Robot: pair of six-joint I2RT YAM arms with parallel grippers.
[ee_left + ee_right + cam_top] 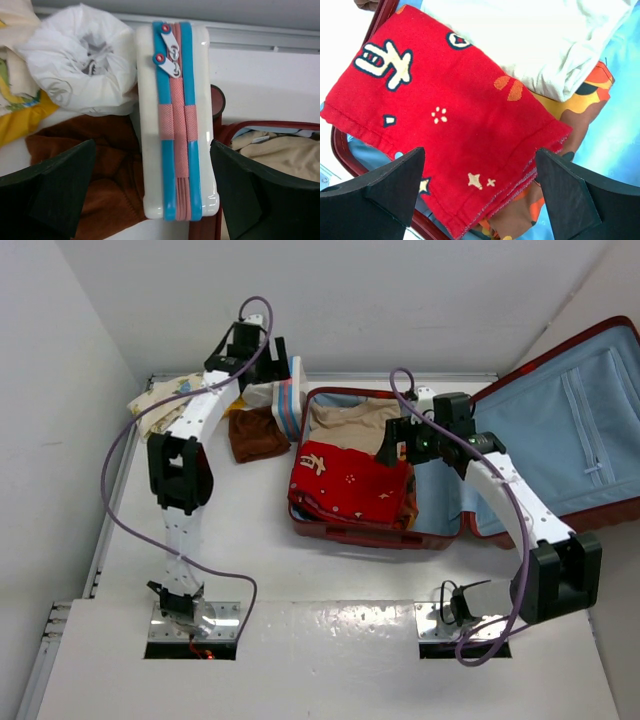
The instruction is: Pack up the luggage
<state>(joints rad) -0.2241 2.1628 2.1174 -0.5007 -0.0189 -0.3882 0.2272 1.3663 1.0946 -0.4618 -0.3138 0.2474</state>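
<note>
Top external: the luggage [380, 537] lies open on the desk, right of centre. Its upper half is thrown back to the right and shows pale blue lining.
Inside: a folded red cloth [350, 483] at the near end, a beige garment [345, 420] behind it.
Right gripper [480, 195]: fingers spread, hanging over the red cloth, holding nothing.
Left gripper [155, 200]: fingers spread either side of the pouch [175, 125], which sits outside the luggage, just beside its far left corner.
Risk, pouch: the cream shell is glossy and rounded. You could squeeze it out of the fingers, or snag the brown cloth [100, 165] under it.
Risk, red cloth: soft, layered knit whose edge looks to overhang the rim. A pinch may lift only the top fold, and the overhang may foul closing.
Textures: hard dark red shell, woven pink zipper tape edged in blue, crinkled white bag [80, 60].
</note>
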